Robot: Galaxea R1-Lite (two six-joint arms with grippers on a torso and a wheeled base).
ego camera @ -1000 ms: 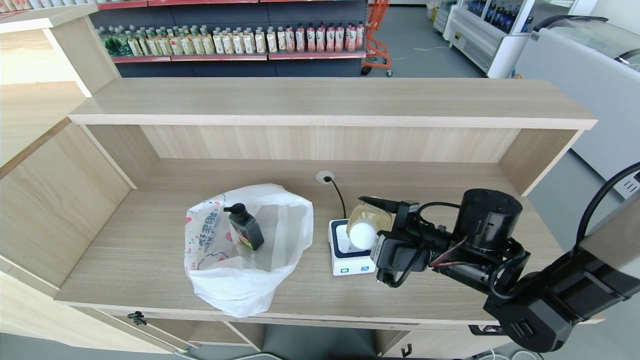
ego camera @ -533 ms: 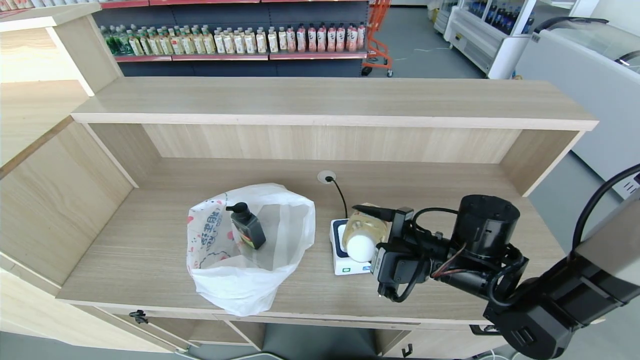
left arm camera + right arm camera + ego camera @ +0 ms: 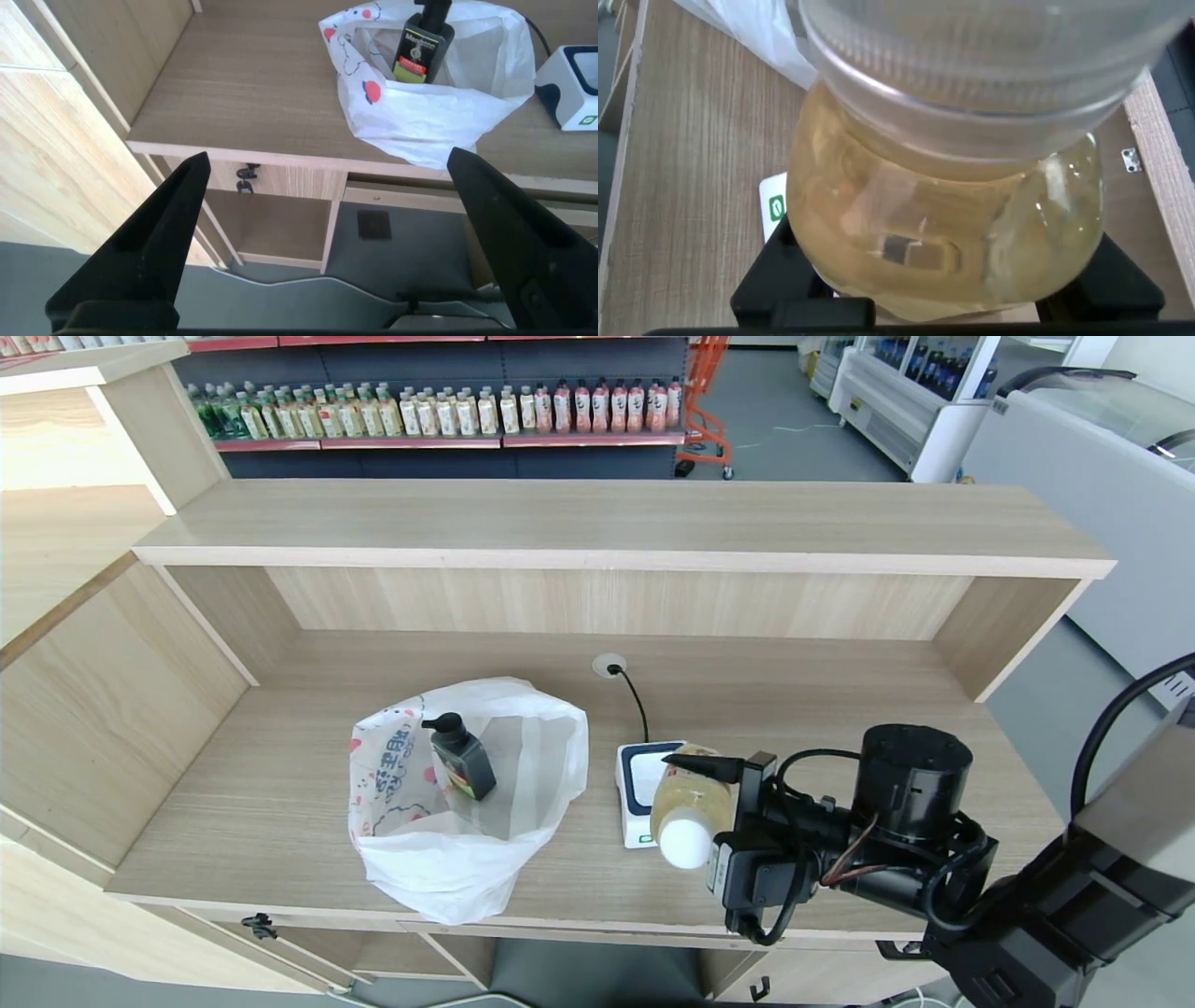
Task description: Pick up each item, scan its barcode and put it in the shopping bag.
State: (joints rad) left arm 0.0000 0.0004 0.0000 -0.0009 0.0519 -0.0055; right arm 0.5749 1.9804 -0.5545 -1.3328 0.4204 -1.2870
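My right gripper (image 3: 702,793) is shut on a clear bottle of yellowish drink (image 3: 684,803) with a white cap, held on its side just above the front right part of the white barcode scanner (image 3: 637,789). Up close, the bottle (image 3: 943,215) sits between the black fingers (image 3: 775,280), with the scanner's corner (image 3: 773,207) beneath. The white shopping bag (image 3: 467,793) lies open left of the scanner, with a dark pump bottle (image 3: 459,758) standing inside. From beyond the counter's front edge, my left gripper (image 3: 327,233) is open, its fingers wide apart, facing the bag (image 3: 439,93) and the pump bottle (image 3: 423,42).
The scanner's black cable (image 3: 630,695) runs back to a grommet hole (image 3: 608,665) in the wooden counter (image 3: 280,784). A raised ledge (image 3: 616,523) walls the back. Drawers (image 3: 280,219) sit under the front edge.
My right arm has drawn the bottle toward the counter's front, from over the scanner's middle to its front right corner. The bag and pump bottle have stayed put.
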